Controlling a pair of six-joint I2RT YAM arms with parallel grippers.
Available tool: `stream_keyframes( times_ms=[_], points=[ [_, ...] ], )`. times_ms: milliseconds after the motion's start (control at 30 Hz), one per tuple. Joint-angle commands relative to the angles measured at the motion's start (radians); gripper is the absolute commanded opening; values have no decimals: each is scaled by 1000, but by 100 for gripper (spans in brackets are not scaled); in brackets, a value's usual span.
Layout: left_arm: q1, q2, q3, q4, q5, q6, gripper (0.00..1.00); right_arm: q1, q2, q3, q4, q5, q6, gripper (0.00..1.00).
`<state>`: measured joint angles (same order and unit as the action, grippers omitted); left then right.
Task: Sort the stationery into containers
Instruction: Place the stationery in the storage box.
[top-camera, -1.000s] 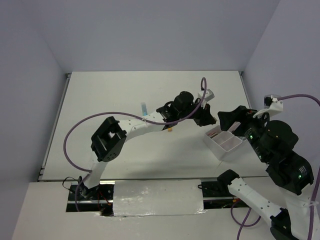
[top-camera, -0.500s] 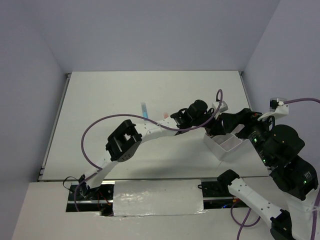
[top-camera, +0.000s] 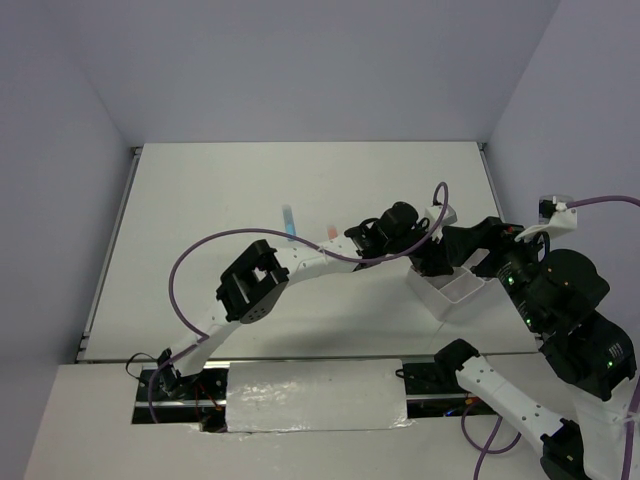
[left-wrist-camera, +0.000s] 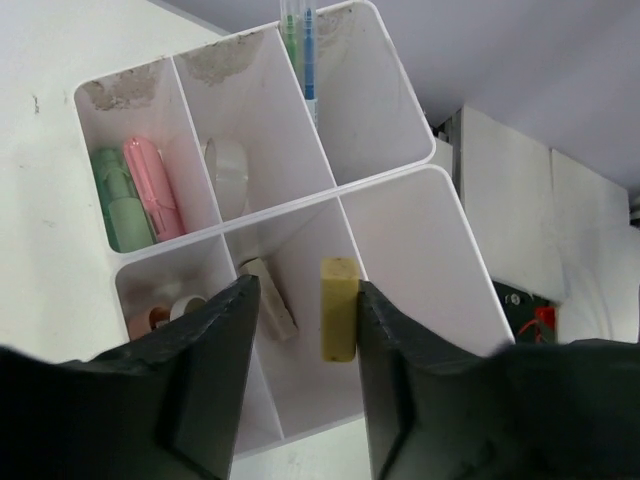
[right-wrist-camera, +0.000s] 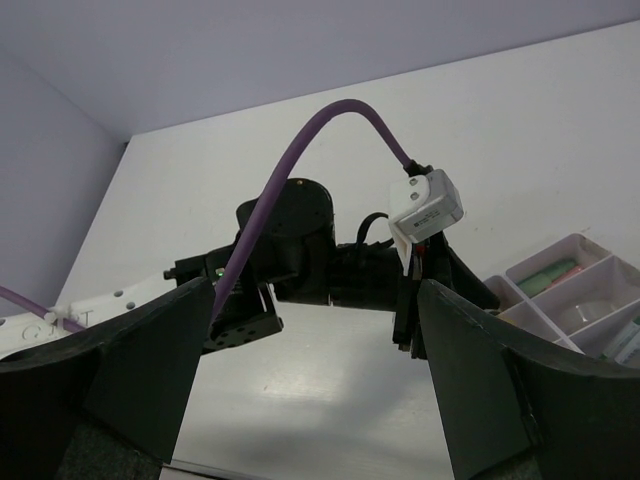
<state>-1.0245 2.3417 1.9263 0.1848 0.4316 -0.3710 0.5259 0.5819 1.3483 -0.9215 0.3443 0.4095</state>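
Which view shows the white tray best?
Left wrist: it looks straight into the white tray, compartments and contents clear. Top external shows only part of it, mostly hidden by the arms. Right wrist catches just one corner at the frame edge.

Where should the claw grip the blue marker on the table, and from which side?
The marker lies flat on the table, long and thin, its length running roughly near to far. Probably come from above and close across its middle, on the long sides.

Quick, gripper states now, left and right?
Left gripper: open above the tray, nothing gripped.
Right gripper: open, empty.
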Motion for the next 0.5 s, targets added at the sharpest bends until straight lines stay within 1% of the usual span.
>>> stream_keyframes(
  times_ms=[0,167,300,367,467],
  points=[
    [-5,7,22,44,4,9,61,0,-2,25,-7,13,-17,90],
    [-5,-7,2,83,42,3,62,0,-1,28,-10,22,-17,91],
    [-5,-5,5,85,38,-3,63,0,-2,32,-11,21,-18,91],
    [-5,-4,4,84,32,1,60,0,-2,34,-13,21,-15,91],
    [-5,-8,-3,76,22,7,53,0,-5,31,-14,19,-17,91]
  ],
)
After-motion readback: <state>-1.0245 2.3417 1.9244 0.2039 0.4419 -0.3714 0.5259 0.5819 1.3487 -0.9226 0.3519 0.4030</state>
